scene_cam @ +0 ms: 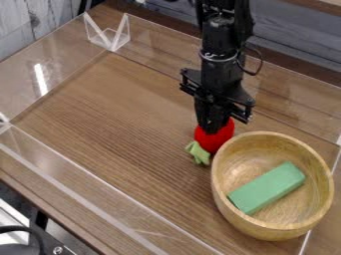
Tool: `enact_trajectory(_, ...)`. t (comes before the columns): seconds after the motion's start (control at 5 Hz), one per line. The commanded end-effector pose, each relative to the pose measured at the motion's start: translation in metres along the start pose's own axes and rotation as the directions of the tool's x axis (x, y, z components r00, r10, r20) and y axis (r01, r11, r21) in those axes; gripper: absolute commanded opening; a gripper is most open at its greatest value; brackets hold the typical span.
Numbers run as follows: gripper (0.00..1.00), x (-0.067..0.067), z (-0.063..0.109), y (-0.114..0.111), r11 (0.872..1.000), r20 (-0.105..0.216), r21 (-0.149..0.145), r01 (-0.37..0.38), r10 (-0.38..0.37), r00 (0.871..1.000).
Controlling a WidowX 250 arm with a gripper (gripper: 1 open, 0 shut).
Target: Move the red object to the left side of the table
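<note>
Wood-grain table (107, 110) lay bare across the left and centre of frame. Right of centre, the gripper (214, 118) pointed straight down with jaws pinched onto the red object (210, 137), which sat on the table just beside the bowl (229, 149). Step judged: grasp made; next, lift and carry toward frame left. At lower right, the bowl held one green block (266, 187).

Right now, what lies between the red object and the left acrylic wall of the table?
Only bare tabletop between the red object and the left acrylic wall, seen in the camera view.
</note>
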State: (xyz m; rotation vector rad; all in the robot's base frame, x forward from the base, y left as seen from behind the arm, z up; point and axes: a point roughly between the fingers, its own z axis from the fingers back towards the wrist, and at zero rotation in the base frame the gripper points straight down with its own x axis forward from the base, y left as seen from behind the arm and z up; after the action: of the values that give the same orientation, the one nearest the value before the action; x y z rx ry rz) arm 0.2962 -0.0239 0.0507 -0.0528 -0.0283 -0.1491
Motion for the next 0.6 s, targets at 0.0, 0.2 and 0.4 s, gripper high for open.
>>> enact_trajectory(0.0, 0.0, 0.008, 0.026, 0.003, 1.0, 0.068, -0.002, -0.001, 0.001, 0.998)
enact_trajectory(0.2, 0.0, 0.008, 0.039, 0.006, 1.0, 0.088, -0.011, -0.002, 0.003, 0.996)
enact_trajectory(0.4, 0.0, 0.01, 0.061, 0.009, 1.0, 0.13, -0.014, -0.007, 0.009, 0.992)
